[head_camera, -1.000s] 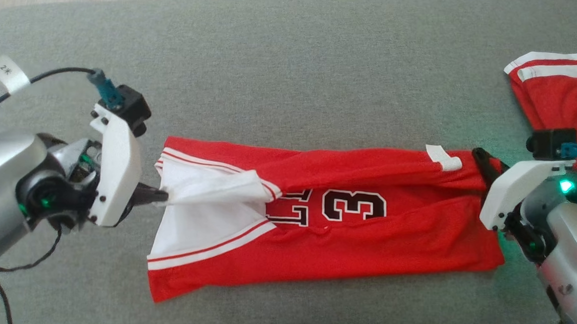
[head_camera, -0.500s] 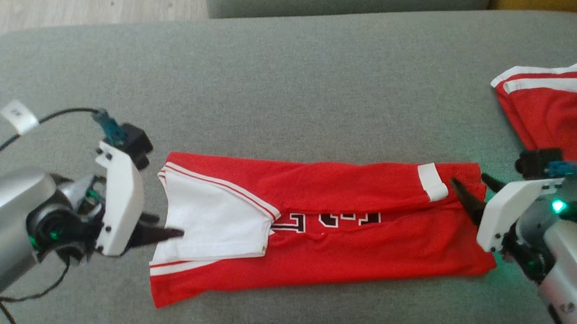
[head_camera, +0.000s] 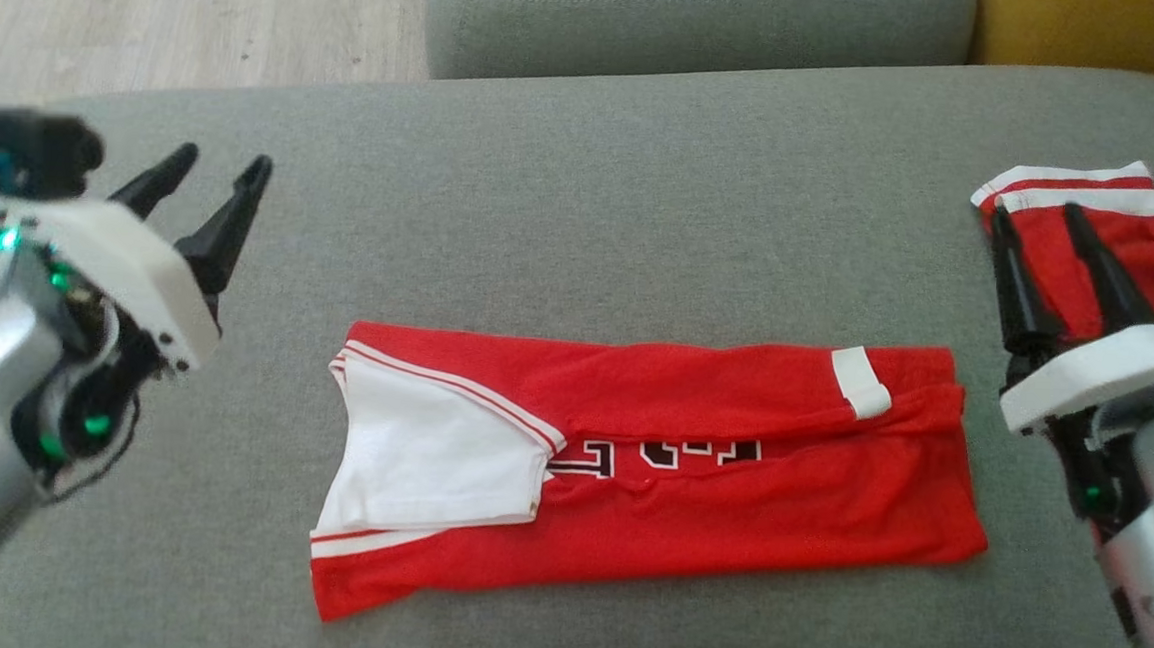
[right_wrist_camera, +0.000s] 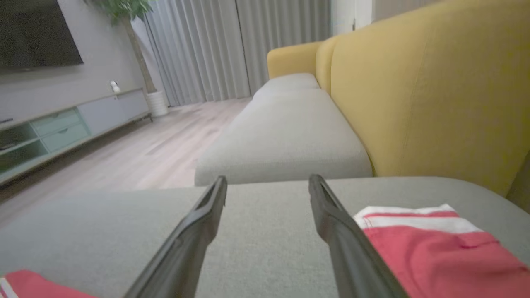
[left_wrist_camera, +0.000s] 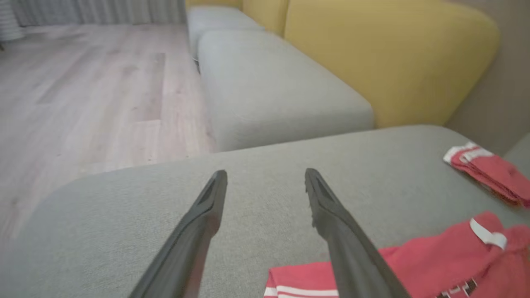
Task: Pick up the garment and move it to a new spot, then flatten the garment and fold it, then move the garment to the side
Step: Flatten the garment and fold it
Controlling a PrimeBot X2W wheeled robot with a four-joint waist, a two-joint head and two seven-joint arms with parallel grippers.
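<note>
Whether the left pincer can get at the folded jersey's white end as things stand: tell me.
Probably yes: the left pincer is open above bare cushion, the jersey lies white end nearest, and nothing sits between them.

Folded red garment on cushion

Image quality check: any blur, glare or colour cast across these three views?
Head view: even, soft light, no glare, and the jersey is sharp. Left wrist view: soft and washed out, so the reds read pink. Right wrist view: the same haze, and the right tool blurs toward the bottom edge.
</note>
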